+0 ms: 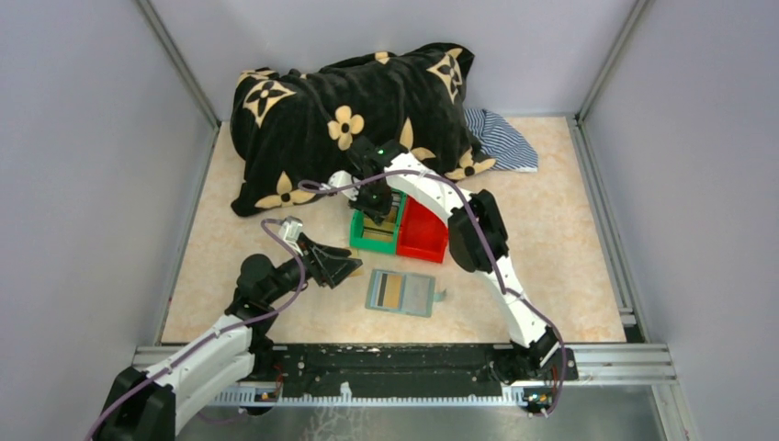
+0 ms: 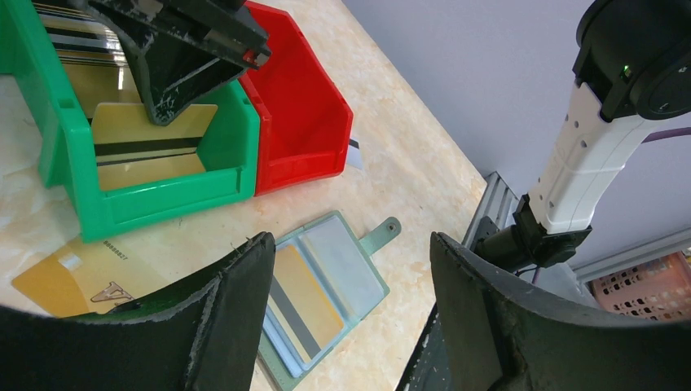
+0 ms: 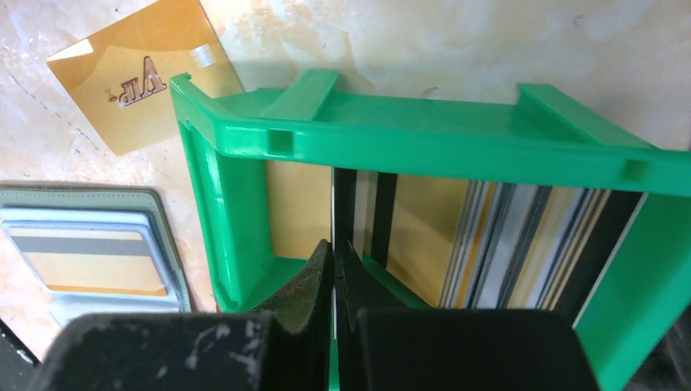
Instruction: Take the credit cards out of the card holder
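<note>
The grey-green card holder (image 1: 401,293) (image 2: 326,285) (image 3: 81,252) lies open on the table, a gold credit card (image 2: 305,297) showing in its left pocket. My left gripper (image 1: 335,266) (image 2: 350,244) hovers open just left of it, holding nothing. A loose gold card (image 2: 73,273) (image 3: 143,77) lies on the table beside the green bin (image 1: 372,241) (image 2: 163,199) (image 3: 407,142). My right gripper (image 1: 377,216) (image 2: 167,114) (image 3: 334,248) reaches down into that bin, shut on a gold credit card (image 2: 143,130) seen edge-on between its fingers. Several more cards (image 3: 505,236) stand in the bin.
A red bin (image 1: 424,234) (image 2: 301,114) touches the green bin's right side. A black blanket with gold flowers (image 1: 349,110) and a striped cloth (image 1: 501,138) lie at the back. Grey walls enclose the table; a metal rail (image 1: 404,354) runs along its near edge.
</note>
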